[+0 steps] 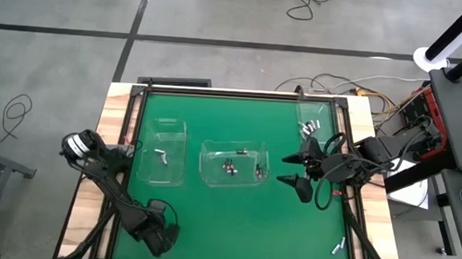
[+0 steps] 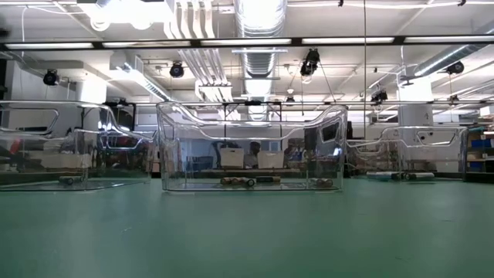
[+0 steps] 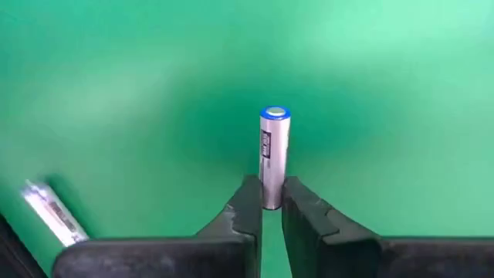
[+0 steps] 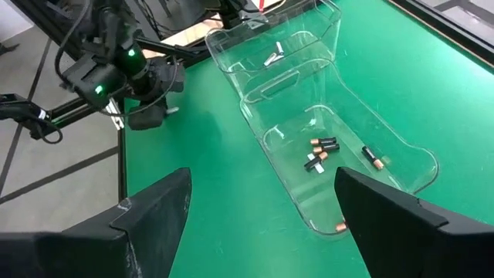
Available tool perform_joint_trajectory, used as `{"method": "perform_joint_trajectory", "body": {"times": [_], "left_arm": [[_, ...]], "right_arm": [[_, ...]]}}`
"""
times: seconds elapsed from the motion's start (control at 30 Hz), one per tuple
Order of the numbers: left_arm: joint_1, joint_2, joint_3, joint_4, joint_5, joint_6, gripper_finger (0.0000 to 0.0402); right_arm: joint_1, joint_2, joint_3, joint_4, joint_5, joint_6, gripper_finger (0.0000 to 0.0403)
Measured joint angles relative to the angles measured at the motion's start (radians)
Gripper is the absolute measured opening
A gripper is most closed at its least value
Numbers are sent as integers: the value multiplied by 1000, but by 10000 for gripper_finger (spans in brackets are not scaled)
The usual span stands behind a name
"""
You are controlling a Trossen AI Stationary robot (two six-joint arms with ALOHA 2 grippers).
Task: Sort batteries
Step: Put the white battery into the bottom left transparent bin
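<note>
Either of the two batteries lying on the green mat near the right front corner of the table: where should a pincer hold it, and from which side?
Take either battery at mid-length, coming straight down from above, fingers across its round body. It lies flat and slanted on the green mat with the other close by. The open right pincer is the closer one.

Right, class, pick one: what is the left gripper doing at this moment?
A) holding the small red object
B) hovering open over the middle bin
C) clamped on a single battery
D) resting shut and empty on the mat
C: the left wrist view shows the left gripper with its two dark fingers closed on one silvery battery with a blue-ringed end, above the green mat.
</note>
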Motion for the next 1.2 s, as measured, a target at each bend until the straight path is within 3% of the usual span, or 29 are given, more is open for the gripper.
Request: {"method": "perform_joint_trajectory", "body": {"times": [0.1,0.3,0.4,0.6,0.8,0.93,1.2], "left_arm": [[-8,-25,138,-129,-140,72,13],[10,-67,399,-571,-417,260,12],[47,-100,478,-734,-496,381,12],[223,-233,457,-769,-488,771,12],[476,-392,333,-759,-464,1141,12],[654,-465,213,-718,-389,1374,12],[946,-458,28,-601,-265,1842,12]], "right_arm": [[0,0,5,-3,0,-1,306],[0,0,14,2,3,-52,314],[-2,0,14,2,8,-54,318],[2,-1,14,2,7,-29,316],[40,-17,14,-1,-50,36,300],[84,-28,14,-19,-48,74,293],[92,-32,15,-49,-43,109,281]]}}
